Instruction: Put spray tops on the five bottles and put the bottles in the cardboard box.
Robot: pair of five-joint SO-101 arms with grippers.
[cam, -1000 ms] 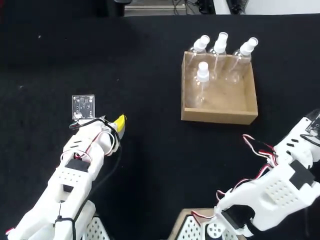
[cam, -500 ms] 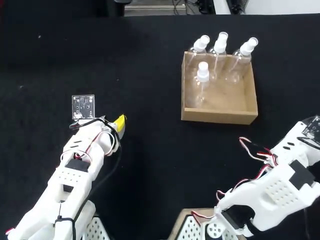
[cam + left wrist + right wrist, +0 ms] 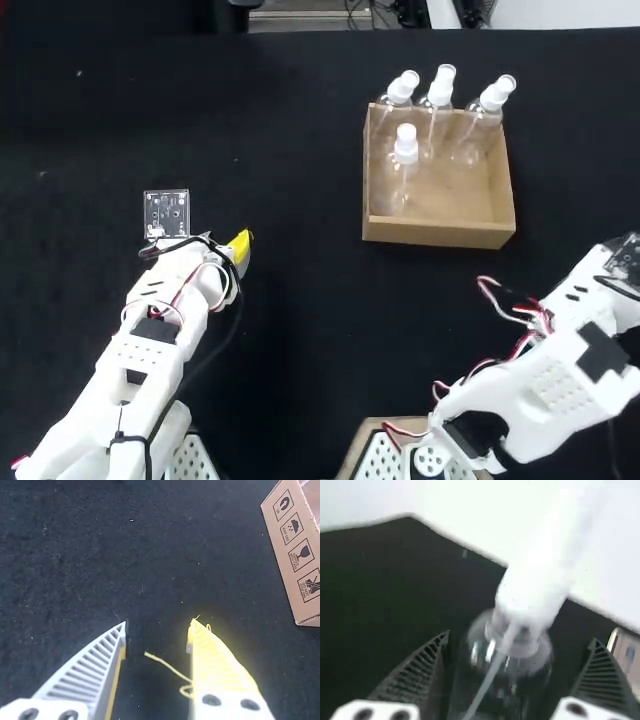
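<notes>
Left gripper point(image 3: 157, 625) hangs low over bare black counter point(image 3: 300, 140) near the left side, its white and yellow fingers apart with nothing between them. A loose yellow thread trails from the yellow finger. In the high view this gripper point(image 3: 230, 247) points toward the far edge, and its small square camera is mounted at the wrist of its arm.

The right arm point(image 3: 560, 375) lies along the near right corner of the counter and runs off the right edge. The right gripper point(image 3: 517, 637) has a clear bottle point(image 3: 512, 680) inside it, capped with a white spray top point(image 3: 540, 595) whose dip tube runs down inside. Whether the gripper is pressing on this bottle I cannot tell.

The cardboard box point(image 3: 440, 232) sits toward the far right of the counter, well apart from both arms. Four capped bottles stand in it: three along its far wall point(image 3: 400, 100) point(image 3: 438, 92) point(image 3: 490, 102), and one point(image 3: 403, 160) just in front of them on the left side. The left wrist view catches a side of the box point(image 3: 300, 555).
</notes>
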